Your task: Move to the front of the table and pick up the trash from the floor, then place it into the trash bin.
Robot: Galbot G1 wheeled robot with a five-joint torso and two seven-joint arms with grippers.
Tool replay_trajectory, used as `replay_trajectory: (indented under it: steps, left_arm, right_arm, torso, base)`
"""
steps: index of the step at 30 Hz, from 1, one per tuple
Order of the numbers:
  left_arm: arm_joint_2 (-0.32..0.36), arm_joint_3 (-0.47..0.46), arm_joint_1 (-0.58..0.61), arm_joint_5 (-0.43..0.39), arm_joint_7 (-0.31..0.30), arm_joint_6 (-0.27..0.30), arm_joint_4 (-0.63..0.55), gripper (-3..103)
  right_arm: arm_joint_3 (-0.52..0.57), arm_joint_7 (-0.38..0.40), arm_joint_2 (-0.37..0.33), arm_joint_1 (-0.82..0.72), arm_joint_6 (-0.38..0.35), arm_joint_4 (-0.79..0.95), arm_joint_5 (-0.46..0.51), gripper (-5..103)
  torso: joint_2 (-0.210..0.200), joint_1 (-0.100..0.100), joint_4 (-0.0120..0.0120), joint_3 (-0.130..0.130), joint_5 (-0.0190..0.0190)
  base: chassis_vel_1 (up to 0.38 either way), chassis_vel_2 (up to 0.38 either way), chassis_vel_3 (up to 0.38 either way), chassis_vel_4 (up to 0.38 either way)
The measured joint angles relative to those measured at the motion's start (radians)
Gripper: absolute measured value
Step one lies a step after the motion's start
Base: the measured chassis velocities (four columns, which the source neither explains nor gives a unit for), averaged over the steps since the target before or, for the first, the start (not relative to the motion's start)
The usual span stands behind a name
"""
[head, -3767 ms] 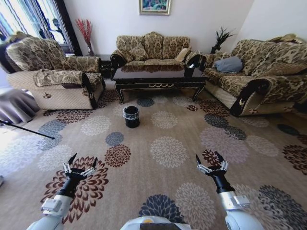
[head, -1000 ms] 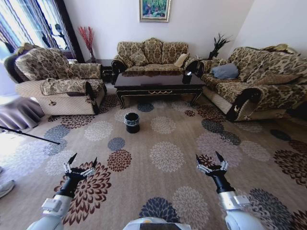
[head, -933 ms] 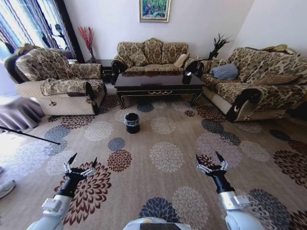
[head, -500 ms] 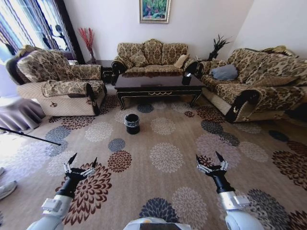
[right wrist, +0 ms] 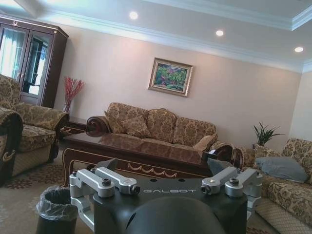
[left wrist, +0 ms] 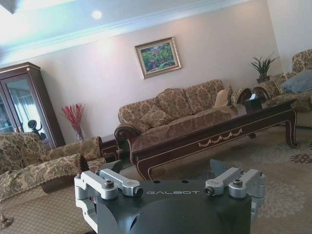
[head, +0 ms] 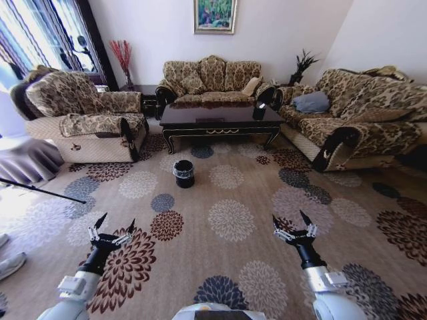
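The long dark table (head: 217,120) with gold ornament stands ahead, in front of the back sofa; it also appears as table (left wrist: 209,134) and table (right wrist: 131,146). The small black trash bin (head: 183,172) with a shiny liner sits on the carpet before the table's left half, and the right wrist view shows the bin (right wrist: 56,207) close by. The trash is too small to make out on the patterned carpet. My left gripper (head: 111,230) and right gripper (head: 293,225) hover high over the carpet, far short of the bin, both open and empty; left gripper (left wrist: 168,168), right gripper (right wrist: 163,165).
An armchair (head: 80,113) stands left, a sofa (head: 210,73) behind the table, another sofa (head: 360,113) right. A thin dark rod (head: 40,190) lies across the floor at left and a shoe (head: 10,265) shows at the left edge. Open flowered carpet (head: 230,220) stretches to the bin.
The whole head picture has shifted: table, bin and sofas sit slightly lower and look smaller, so the camera moved. A shoe came further into view at left. Both arms keep their pose, grippers open.
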Motion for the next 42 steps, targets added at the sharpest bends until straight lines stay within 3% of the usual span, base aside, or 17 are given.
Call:
replay_trajectory:
  steps: [31, 42]
  left_arm:
    - [0.000, 0.000, 0.000, 0.000, 0.000, 0.000, 0.000, 100]
    - [0.000, 0.000, 0.000, 0.000, 0.000, 0.000, 0.000, 100]
  right_arm:
    - [0.000, 0.000, 0.000, 0.000, 0.000, 0.000, 0.000, 100]
    - [0.000, 0.000, 0.000, 0.000, 0.000, 0.000, 0.000, 100]
  torso:
    - [0.158, 0.070, 0.0000, 0.088, 0.0000]
    - [0.167, 0.075, 0.0000, 0.092, 0.0000]
  base:
    - [0.000, 0.000, 0.000, 0.000]
    - [0.000, 0.000, 0.000, 0.000]
